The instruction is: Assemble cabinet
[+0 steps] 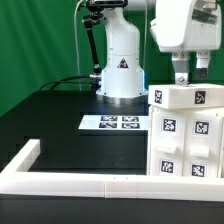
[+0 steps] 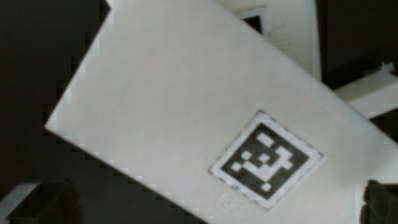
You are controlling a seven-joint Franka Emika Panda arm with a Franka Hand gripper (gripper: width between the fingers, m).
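The white cabinet (image 1: 188, 135) stands upright at the exterior view's right, with several black-and-white tags on its front and one on its top. My gripper (image 1: 192, 78) hangs just above its top, jaws spread and holding nothing. In the wrist view the cabinet's white top panel (image 2: 169, 90) fills the picture, tilted, with one tag (image 2: 267, 160) on it. My gripper (image 2: 205, 205) shows only as dark fingertips (image 2: 25, 203) at the two lower corners, wide apart over the panel. I cannot tell whether the fingertips touch the panel.
The marker board (image 1: 112, 122) lies flat on the black table in front of the arm's white base (image 1: 121, 75). A long white rail (image 1: 80, 186) borders the table's front edge and turns back at the exterior view's left.
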